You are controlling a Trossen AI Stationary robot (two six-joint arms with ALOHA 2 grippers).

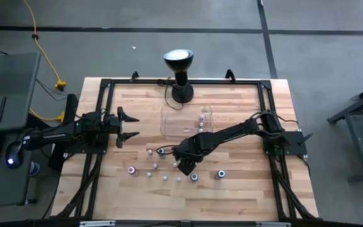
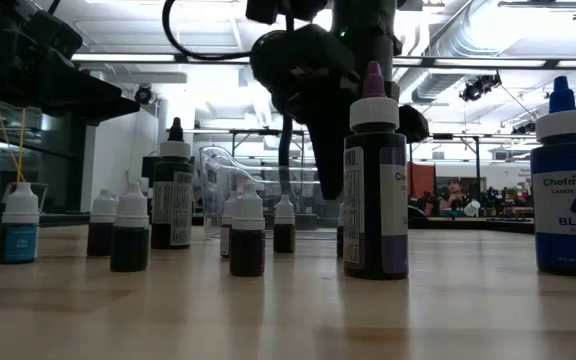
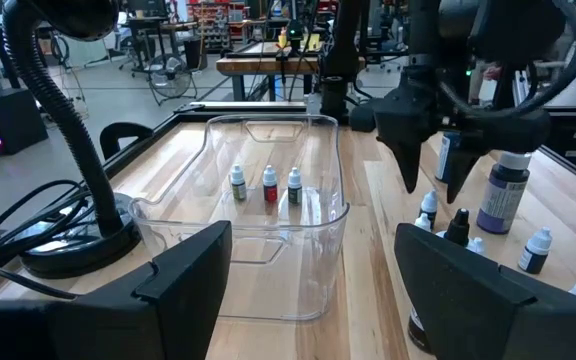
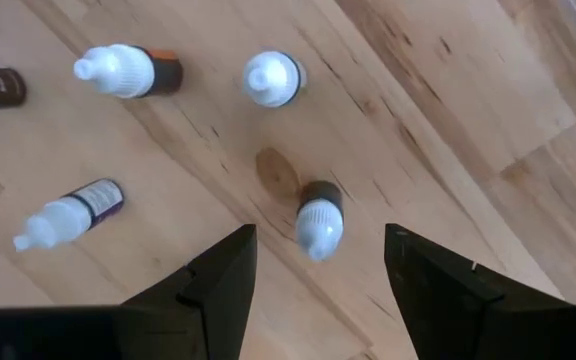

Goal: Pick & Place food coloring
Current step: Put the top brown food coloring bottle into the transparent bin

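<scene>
R gripper (image 4: 313,265) open, hovering over small bottle (image 4: 319,220) near tray (image 1: 169,123); L gripper (image 1: 128,126) open, beside tray.

Food coloring bottles (image 1: 165,178) scattered upright on wood (white caps, dark bodies); three bottles (image 3: 268,185) inside tray.

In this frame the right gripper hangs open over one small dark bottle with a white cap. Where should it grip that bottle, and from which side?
Grip the small bottle from straight above, on its dark body just under the white cap. It stands upright with bare wood all round, and the right gripper already hangs open above it, so the fingers can drop either side.
</scene>
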